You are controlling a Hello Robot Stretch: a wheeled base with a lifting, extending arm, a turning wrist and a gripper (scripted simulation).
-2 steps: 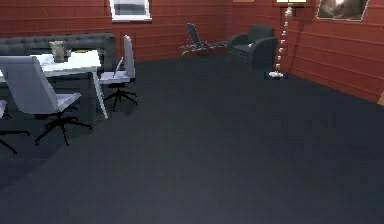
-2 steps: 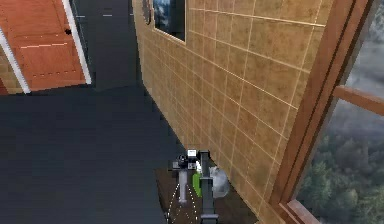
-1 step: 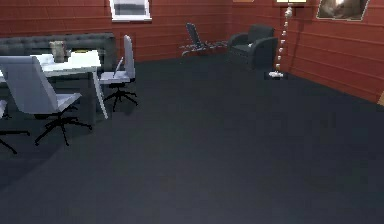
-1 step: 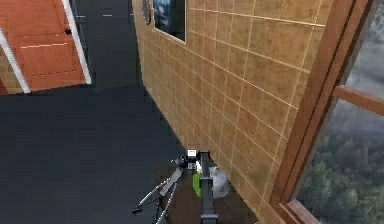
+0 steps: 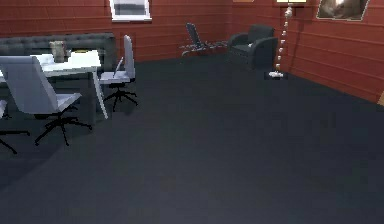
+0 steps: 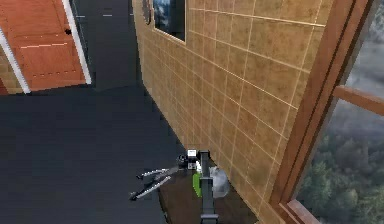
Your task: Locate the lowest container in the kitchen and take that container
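Note:
In the arm side view my arm (image 6: pixel 205 200) rises from the bottom edge beside a tan tiled wall (image 6: pixel 230 90). The gripper (image 6: pixel 141 186) points toward that view's left, its thin fingers (image 6: pixel 155 175) over dark floor. A small green thing (image 6: pixel 198 186) and a pale grey lump (image 6: pixel 216 181) lie by the gripper's body on a brown surface (image 6: pixel 180 208). I cannot tell whether the gripper holds anything. In the forward view a small beige object (image 5: pixel 57 48) stands on a white desk (image 5: pixel 75 66).
Office chairs (image 5: pixel 40 95) (image 5: pixel 122 72) stand around the desk, with a dark sofa (image 5: pixel 60 42) behind. A dark armchair (image 5: pixel 252 46), a floor lamp (image 5: pixel 283 45) and a folding chair (image 5: pixel 195 40) line the red back wall. An orange door (image 6: pixel 45 40) stands across open dark floor (image 5: pixel 220 140).

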